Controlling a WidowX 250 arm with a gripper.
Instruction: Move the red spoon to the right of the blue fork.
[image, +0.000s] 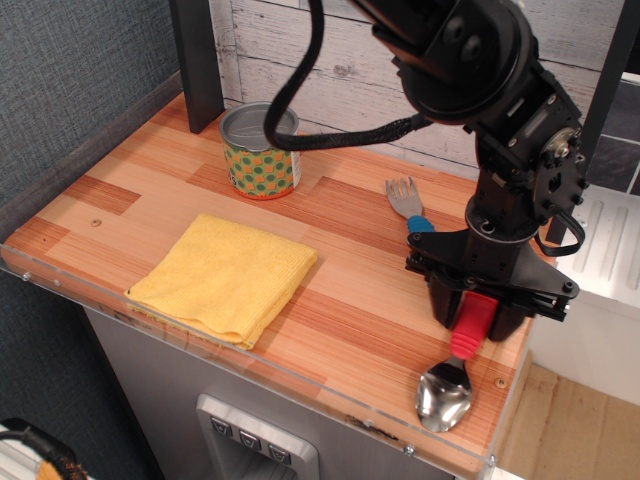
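The gripper is clamped on the red handle of the spoon near the counter's front right corner, the silver bowl pointing at the front edge. The fork lies just behind, tines toward the back edge, its handle mostly hidden. 1 can stands near the back left; 1 yellow cloth lies by the front edge.

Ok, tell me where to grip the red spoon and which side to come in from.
Grip the thick ribbed handle of the red spoon, not the smooth rounded bowl near the counter's front edge. Come straight down from above with the fingers across the handle's width, since it lies flat. The gripper already straddles that handle, with the blue fork close on its left.
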